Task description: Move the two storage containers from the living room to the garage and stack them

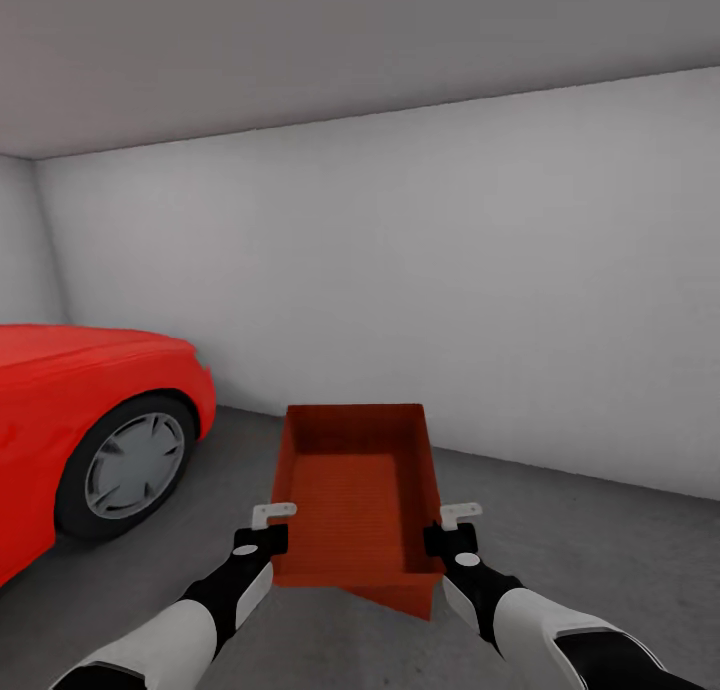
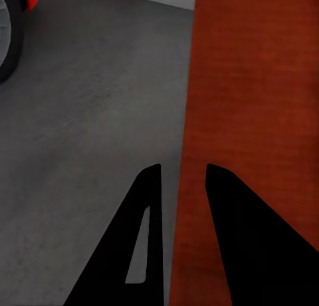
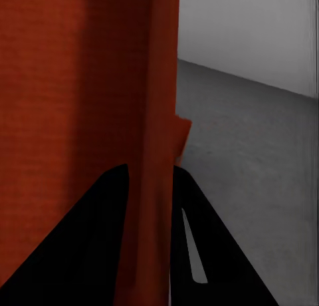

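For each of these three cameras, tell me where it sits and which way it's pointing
Head view: from the robot's head, forward and down at the container held between left gripper and right gripper, red car beside; both forearms show.
Left wrist view: along its fingers clamping the container's wall, floor beyond.
Right wrist view: along its fingers on the opposite wall.
Shared: container, floor.

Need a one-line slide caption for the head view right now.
Both claws, left and right, grip an orange-red storage container over the garage floor beside a red car.
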You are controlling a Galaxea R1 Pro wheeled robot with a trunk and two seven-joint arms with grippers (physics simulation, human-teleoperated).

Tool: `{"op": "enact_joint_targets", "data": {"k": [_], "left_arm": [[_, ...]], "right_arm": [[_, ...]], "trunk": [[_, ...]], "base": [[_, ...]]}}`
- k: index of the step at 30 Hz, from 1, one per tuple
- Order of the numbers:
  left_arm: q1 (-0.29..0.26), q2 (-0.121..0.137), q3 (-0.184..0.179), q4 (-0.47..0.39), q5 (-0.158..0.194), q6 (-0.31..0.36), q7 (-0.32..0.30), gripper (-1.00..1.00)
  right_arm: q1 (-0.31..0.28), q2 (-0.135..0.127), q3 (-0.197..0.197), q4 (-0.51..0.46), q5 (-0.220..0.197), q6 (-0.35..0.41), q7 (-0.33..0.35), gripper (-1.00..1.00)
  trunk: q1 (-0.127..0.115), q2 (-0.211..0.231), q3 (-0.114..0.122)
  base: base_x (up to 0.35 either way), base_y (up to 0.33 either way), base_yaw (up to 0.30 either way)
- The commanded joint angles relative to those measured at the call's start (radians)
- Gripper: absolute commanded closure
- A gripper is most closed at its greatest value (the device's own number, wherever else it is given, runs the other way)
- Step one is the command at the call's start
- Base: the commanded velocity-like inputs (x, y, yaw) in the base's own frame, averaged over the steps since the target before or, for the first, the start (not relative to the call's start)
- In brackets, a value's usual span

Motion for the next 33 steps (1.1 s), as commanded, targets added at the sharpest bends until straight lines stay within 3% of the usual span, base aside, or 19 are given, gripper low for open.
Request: {"op": "enact_joint_targets", "data": {"k": [1, 33], "left_arm": [[-0.001, 0.0, 0.022, -0.054, -0.009, -0.007, 0.012, 1.0], [-0.001, 0.0, 0.023, -0.055, -0.009, -0.007, 0.011, 1.0]], "right_arm": [[-0.001, 0.002, -0.012, 0.004, 0.014, 0.003, 0.0, 1.0], [-0.001, 0.002, -0.012, 0.004, 0.014, 0.003, 0.0, 1.0]], "trunk": [[0.001, -0.001, -0.001], [0.001, -0.001, -0.001]], "base": [[0.299, 0.221, -0.289], [0.297, 0.226, -0.289]]}}
